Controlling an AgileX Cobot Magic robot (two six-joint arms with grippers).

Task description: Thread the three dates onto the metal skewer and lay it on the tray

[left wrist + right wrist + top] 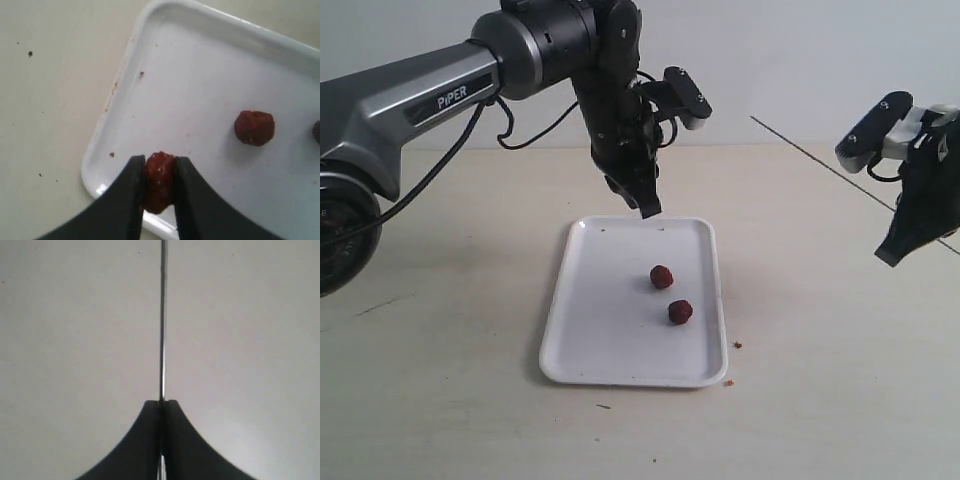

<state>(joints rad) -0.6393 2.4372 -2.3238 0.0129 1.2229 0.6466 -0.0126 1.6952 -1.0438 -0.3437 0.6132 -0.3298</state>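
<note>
One date (159,180) is pinched between the jaws of the left gripper (160,162), which are closed on its two sides. It hangs above the far rim of the tray (610,330). No skewer has entered it.

The skewer (820,160) is clamped by the right gripper (161,402), whose jaws are shut flat on the rod. Its long axis runs straight out from those jaws. In the exterior view it slants from the right gripper up toward the far middle of the desk (440,400), and its free tip ends in the air.

The coming move turns on this relation: the tip lies to the right of the held date and well apart from it, and the rod does not point at the date. To thread it, either the date must be carried rightward onto the line of the rod or the rod must be swung toward the date. The left arm carries the date and the right arm carries the skewer.

- **Dates:** there are three. One is in the left jaws and two (662,276) (680,312) lie near each other on the tray's right half. None is threaded.
- **Skewer:** there is one.
- **Tray:** there is one.

A few crumbs (737,345) lie on the desk by the tray's near right corner.
</note>
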